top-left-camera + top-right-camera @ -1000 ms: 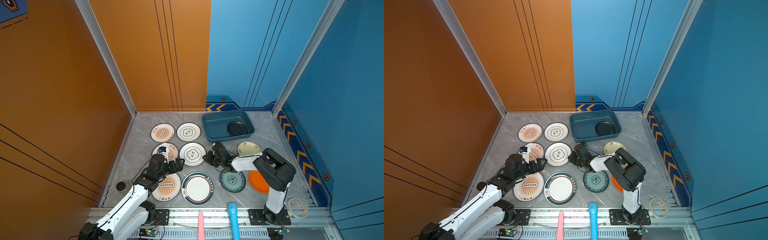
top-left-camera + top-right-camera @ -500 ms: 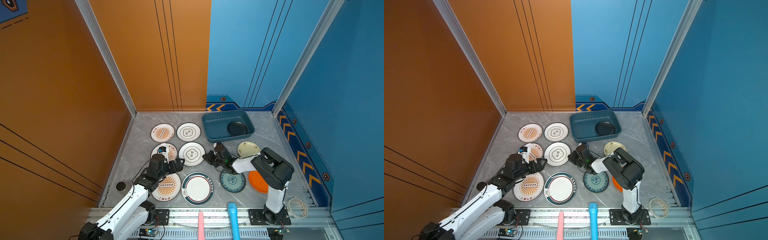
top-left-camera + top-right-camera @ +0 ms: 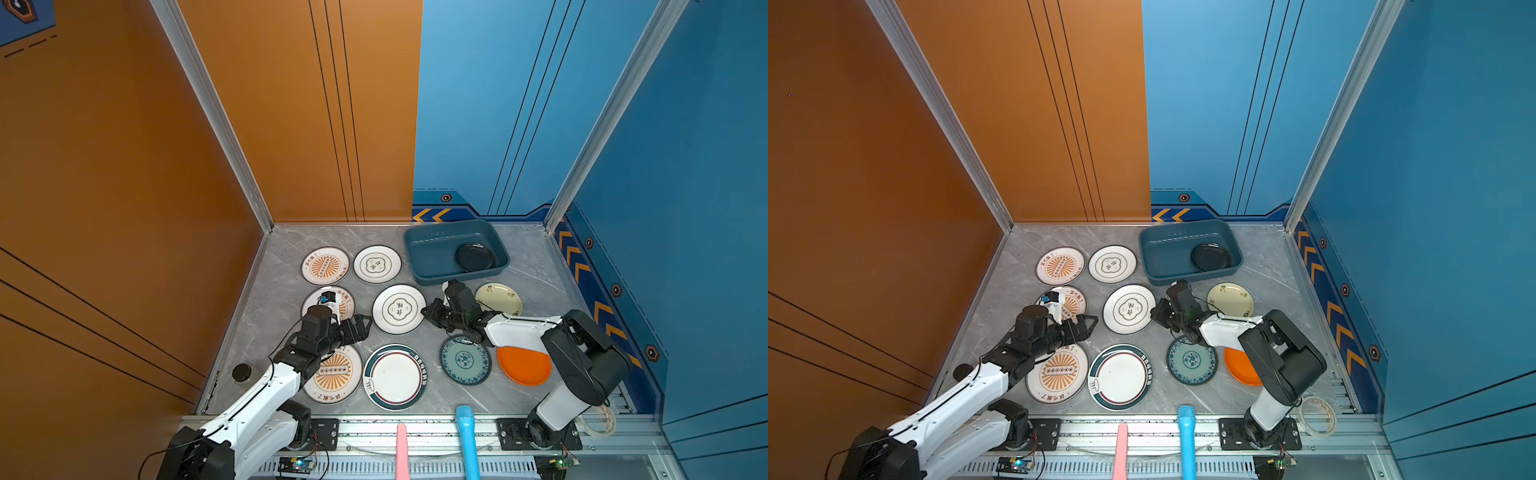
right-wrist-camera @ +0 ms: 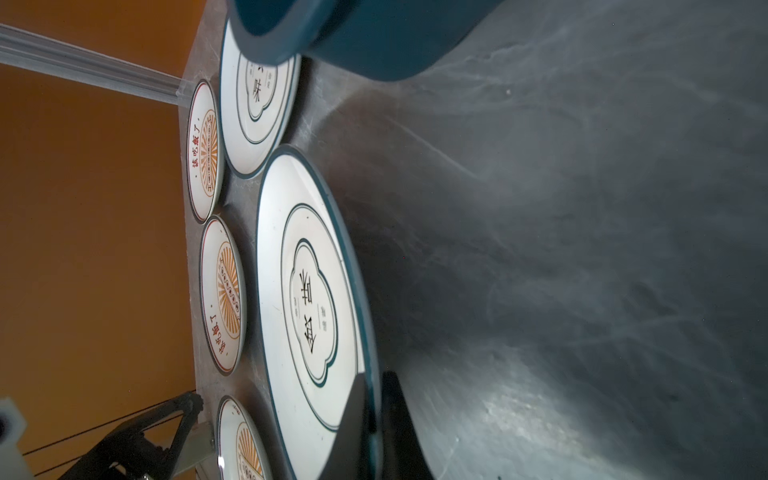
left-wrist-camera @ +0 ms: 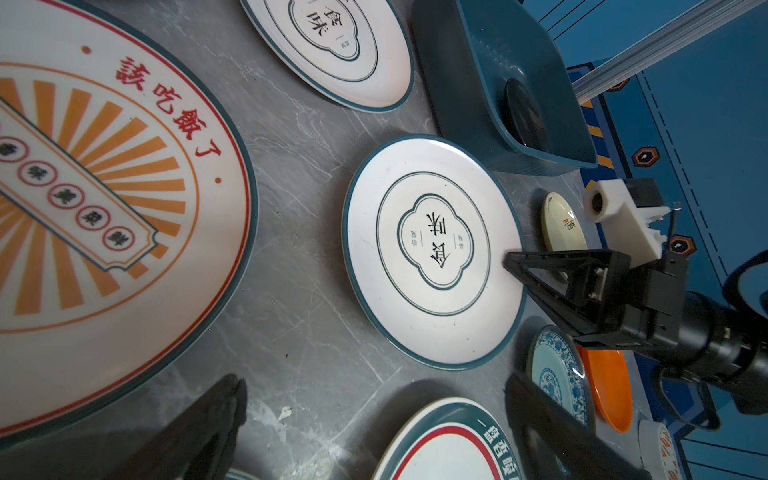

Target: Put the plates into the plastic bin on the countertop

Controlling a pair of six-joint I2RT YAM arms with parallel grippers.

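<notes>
White emblem plate, rim in grip of right end effector

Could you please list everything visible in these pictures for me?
countertop: 1, grey marble, underneath everything
plastic bin: 1, dark teal, far side
black plate: 1, black, in bin
sunburst plates: 3, white-orange, left column
far emblem plate: 1, white, left of bin
central emblem plate: 1, white, mid-counter
teal-rimmed plate: 1, white, near centre
blue patterned plate: 1, blue, near right
orange plate: 1, orange, further right
cream plate: 1, cream, in front of bin
tape roll: 1, pale, front-right rail
rods: 2, pink and blue, front rail
small dark object: 1, black, near-left edge
left pincer: 1, black, open, left of central emblem plate
right pincer: 1, black, shut on central emblem plate
</notes>
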